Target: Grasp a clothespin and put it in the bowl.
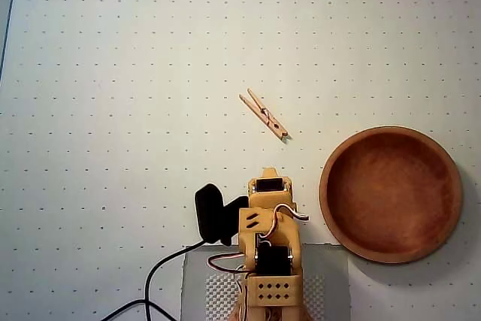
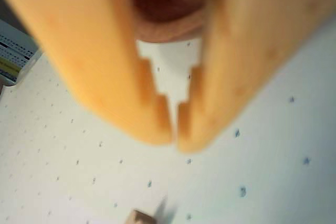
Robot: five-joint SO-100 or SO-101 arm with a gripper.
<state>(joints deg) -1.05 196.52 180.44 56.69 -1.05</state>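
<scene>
In the overhead view, the clothespin (image 1: 264, 114) is seen at frame centre, left of the bowl (image 1: 391, 194); the gripper (image 2: 175, 139) jaws are nearly closed, empty.

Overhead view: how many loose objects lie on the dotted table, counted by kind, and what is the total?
Light-wood spring clothespin: 1
Round reddish-brown wooden bowl: 1, empty
Total: 2
</scene>
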